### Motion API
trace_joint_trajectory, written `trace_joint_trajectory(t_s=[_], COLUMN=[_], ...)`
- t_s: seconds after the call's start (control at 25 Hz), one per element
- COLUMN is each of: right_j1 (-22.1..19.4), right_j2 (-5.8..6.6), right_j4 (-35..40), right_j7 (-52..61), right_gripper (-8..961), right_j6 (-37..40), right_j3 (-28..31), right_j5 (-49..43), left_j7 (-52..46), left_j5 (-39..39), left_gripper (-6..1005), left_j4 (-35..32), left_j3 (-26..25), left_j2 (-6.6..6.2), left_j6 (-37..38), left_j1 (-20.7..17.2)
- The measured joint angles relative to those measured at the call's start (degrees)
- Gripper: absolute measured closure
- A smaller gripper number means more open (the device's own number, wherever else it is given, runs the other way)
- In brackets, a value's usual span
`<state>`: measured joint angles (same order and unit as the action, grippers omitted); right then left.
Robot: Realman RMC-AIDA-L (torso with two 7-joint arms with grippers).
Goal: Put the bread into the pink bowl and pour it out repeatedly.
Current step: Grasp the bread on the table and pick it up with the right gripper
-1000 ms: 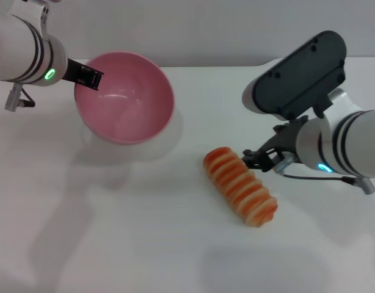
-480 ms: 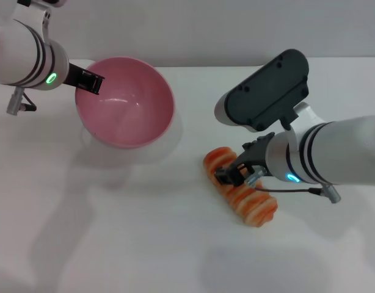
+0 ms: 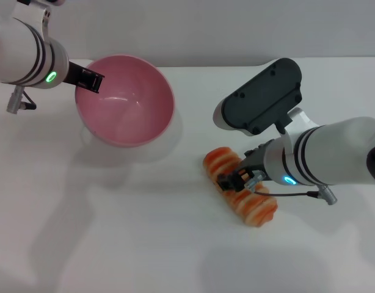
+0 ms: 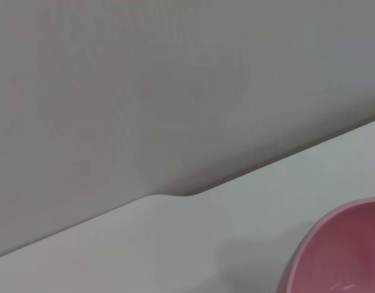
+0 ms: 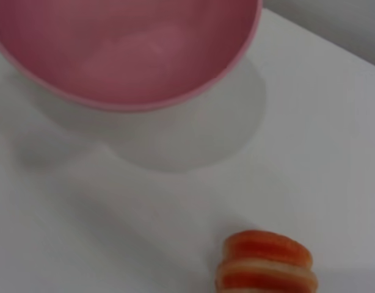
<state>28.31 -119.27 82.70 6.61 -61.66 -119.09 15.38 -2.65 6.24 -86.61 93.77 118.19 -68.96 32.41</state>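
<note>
Now the right gripper (image 3: 236, 181) sits on the bread (image 3: 256, 206) — grip unclear; left gripper (image 3: 88, 80) clamps the pink bowl (image 3: 132, 116) rim.

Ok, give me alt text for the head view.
The right gripper sits over the middle of the striped bread lying on the white table. The left gripper holds the rim of the empty pink bowl.
</note>
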Motion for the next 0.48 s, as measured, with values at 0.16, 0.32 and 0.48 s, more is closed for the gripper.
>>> trace_joint_trajectory(t_s=[0.16, 0.32, 0.48], right_j1=[0.91, 2.77, 4.69], right_j2=[0.00, -0.04, -0.08], right_j4=[-1.95, -5.59, -9.30], right_j7=[0.15, 0.20, 0.13], right_gripper=[265, 270, 275], right_j6=[0.88, 1.61, 2.54], right_j3=[0.01, 0.02, 0.03], right_j5=[0.07, 0.99, 3.61], left_j7=[0.16, 0.25, 0.38], left_j5=[-0.01, -0.01, -0.01], left_gripper=[954, 954, 954], left_j4=[-0.01, -0.03, -0.06], left_j3=[0.00, 0.00, 0.00], left_j2=[0.01, 0.02, 0.02], left_j6=[0.00, 0.08, 0.32], left_j1=[0.02, 0.03, 0.11])
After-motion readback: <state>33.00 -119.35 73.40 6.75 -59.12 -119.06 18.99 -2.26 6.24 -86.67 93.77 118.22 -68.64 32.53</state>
